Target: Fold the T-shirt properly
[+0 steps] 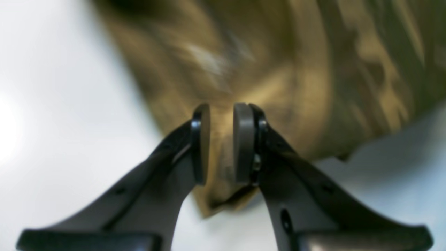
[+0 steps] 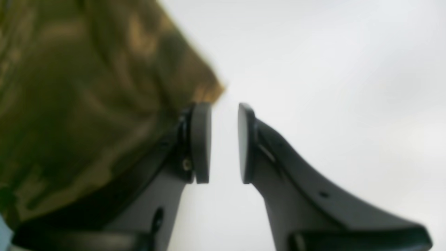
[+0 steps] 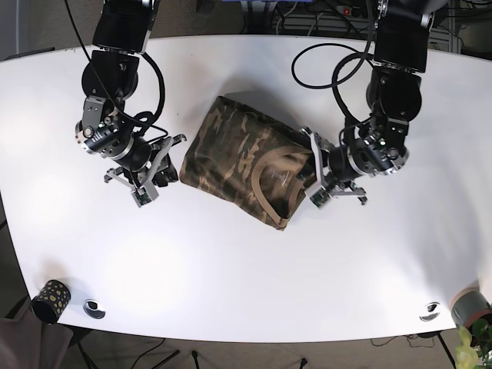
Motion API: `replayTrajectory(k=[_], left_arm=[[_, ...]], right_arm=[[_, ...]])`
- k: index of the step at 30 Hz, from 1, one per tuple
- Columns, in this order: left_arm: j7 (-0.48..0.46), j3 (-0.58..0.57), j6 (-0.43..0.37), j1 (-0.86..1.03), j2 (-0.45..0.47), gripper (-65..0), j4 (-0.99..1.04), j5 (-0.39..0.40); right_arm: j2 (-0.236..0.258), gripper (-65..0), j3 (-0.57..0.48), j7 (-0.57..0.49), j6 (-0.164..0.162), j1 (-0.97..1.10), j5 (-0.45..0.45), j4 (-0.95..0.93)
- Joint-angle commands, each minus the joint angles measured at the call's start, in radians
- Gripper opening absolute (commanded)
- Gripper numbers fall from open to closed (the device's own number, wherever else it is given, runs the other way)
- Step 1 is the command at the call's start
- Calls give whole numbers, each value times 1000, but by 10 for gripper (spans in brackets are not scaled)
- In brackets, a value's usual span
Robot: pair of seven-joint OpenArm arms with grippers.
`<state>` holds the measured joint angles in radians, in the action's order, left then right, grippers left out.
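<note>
The camouflage T-shirt point(image 3: 242, 157) lies folded in the middle of the white table point(image 3: 231, 261), its tan collar point(image 3: 280, 181) facing up near the right edge. My left gripper point(image 3: 314, 175) is at that right edge. In the left wrist view its pads point(image 1: 244, 143) stand close together with the blurred T-shirt point(image 1: 278, 69) cloth filling the narrow gap between them, and a corner of cloth comes out below the fingers. My right gripper point(image 3: 157, 173) sits just left of the shirt. Its pads point(image 2: 201, 143) are slightly apart with only bare table between them, the T-shirt point(image 2: 87, 104) beside its left finger.
A black dotted can point(image 3: 50, 300) and a small round disc point(image 3: 94, 308) sit at the front left corner. Another disc point(image 3: 429, 310) and a potted plant point(image 3: 470, 311) are at the front right. Cables point(image 3: 330, 69) trail over the back of the table.
</note>
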<state>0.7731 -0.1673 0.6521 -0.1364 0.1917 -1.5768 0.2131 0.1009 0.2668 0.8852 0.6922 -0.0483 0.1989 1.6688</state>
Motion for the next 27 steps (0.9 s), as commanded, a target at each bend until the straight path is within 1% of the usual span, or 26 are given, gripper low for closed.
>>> replayTrajectory(k=[1, 5, 8, 11, 14, 15, 17, 20, 21, 24, 27], left_arm=[[-22, 38, -1, 1, -5, -542, -89, 16], [-22, 47, -4, 11, -13, -542, -99, 15], [-22, 51, -5, 11, -59, -542, -50, 9], [-22, 55, -5, 11, -76, -542, 5, 9], [-25, 55, -7, 4, -77, -542, 71, 10], [-28, 55, -7, 4, -77, -542, 103, 10], [-54, 51, -7, 2, -77, -542, 154, 10], [-125, 51, -7, -2, -62, -542, 221, 9], [-143, 48, -7, -10, -45, -542, 238, 9], [-154, 50, -5, -27, -18, -542, 269, 10], [-154, 55, -2, -45, -2, -542, 264, 13]], right_arm=[[-22, -523, -7, 19, 6, -17, 17, 78], [-49, -526, -74, 44, 6, -48, 14, 83], [-68, -526, -122, 42, 6, -69, 9, 31], [-79, -526, -123, 41, 6, -115, 6, -57], [-74, -526, -123, -5, 6, -147, 6, -166], [-65, -526, -123, -42, 6, -158, 4, -206], [-31, -526, -123, -97, 6, -169, 7, -261], [15, -526, -123, -159, 6, -203, 15, -364], [36, -526, -123, -171, 6, -216, 15, -394], [78, -526, -119, -180, 6, -235, 17, -419], [99, -526, -77, -173, 6, -238, 17, -408]])
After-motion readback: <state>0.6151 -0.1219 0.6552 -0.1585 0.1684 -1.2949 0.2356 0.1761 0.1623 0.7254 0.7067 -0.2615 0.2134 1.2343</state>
